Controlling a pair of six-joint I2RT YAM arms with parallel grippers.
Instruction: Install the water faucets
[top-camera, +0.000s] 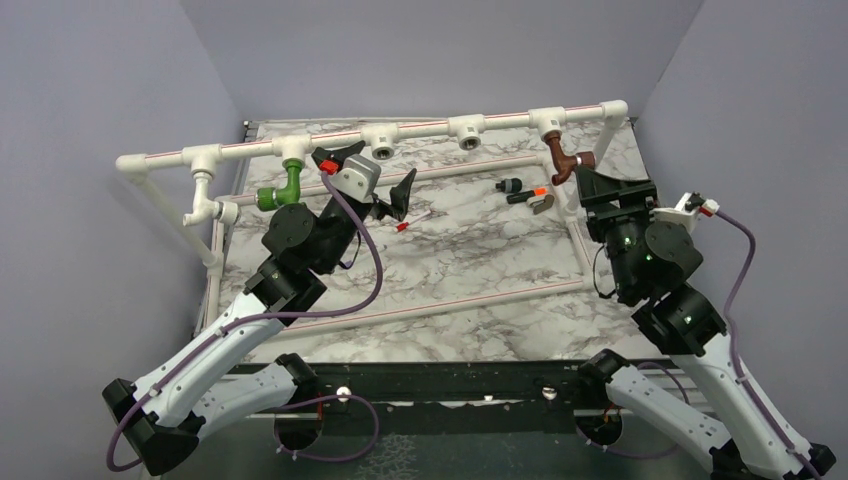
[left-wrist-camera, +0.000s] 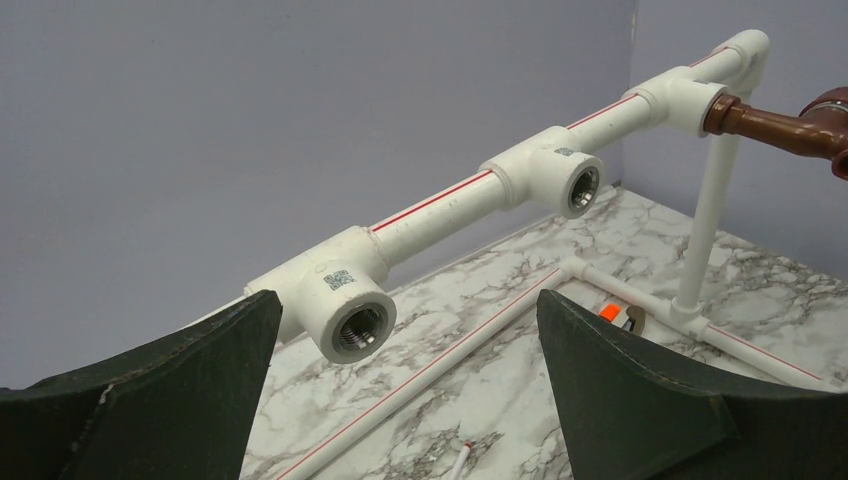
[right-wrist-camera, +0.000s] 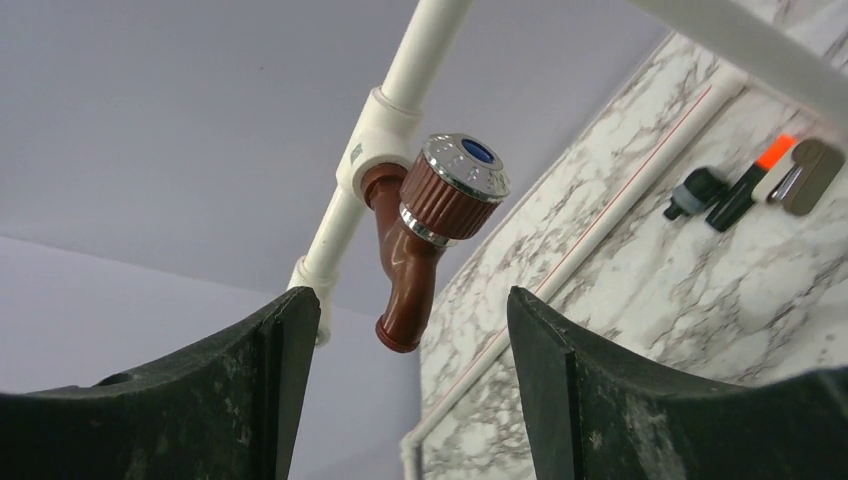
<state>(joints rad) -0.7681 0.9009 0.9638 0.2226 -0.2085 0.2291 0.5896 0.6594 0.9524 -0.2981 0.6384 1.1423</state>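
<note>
A white pipe frame (top-camera: 430, 128) stands on the marble table. The green faucet (top-camera: 284, 188) hangs from a T-fitting (top-camera: 292, 150) at the left. The reddish-brown faucet (top-camera: 563, 160) sits in the far right T-fitting (top-camera: 547, 122); it also shows in the right wrist view (right-wrist-camera: 415, 250) and the left wrist view (left-wrist-camera: 790, 125). My left gripper (top-camera: 387, 160) is open and empty, facing a bare T-fitting (left-wrist-camera: 345, 300). My right gripper (top-camera: 610, 183) is open and empty in front of the brown faucet, not touching it (right-wrist-camera: 410, 300).
A second bare T-fitting (left-wrist-camera: 560, 175) is on the top pipe. A black piece with an orange tip (top-camera: 530, 193), a black fitting (top-camera: 510, 185) and a metal piece (top-camera: 545, 203) lie on the table. A thin white stick (top-camera: 415, 220) lies near the left gripper.
</note>
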